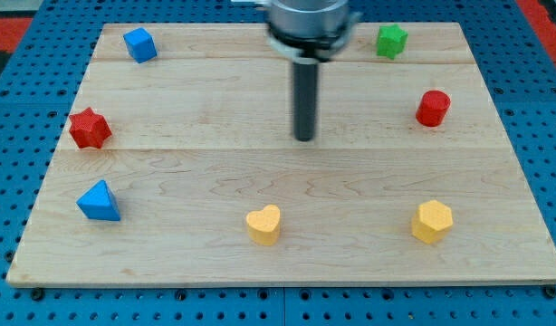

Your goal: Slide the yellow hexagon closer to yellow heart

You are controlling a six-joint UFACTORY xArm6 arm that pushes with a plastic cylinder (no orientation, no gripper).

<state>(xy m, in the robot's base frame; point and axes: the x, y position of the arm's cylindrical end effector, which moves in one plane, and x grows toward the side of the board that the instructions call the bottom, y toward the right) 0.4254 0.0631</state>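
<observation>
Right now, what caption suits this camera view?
My tip rests mid-board, above the yellow heart and yellow hexagon.

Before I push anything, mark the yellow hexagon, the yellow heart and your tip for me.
yellow hexagon [432,221]: camera view, middle of its top face.
yellow heart [263,223]: camera view, centre of its top face.
my tip [304,139]: camera view, very end of the rod, above both blocks, touching neither.

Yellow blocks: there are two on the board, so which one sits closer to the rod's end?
The yellow heart, near the view's bottom middle. My tip hangs above it and slightly right; the yellow hexagon lies farther off, toward the bottom right.
</observation>
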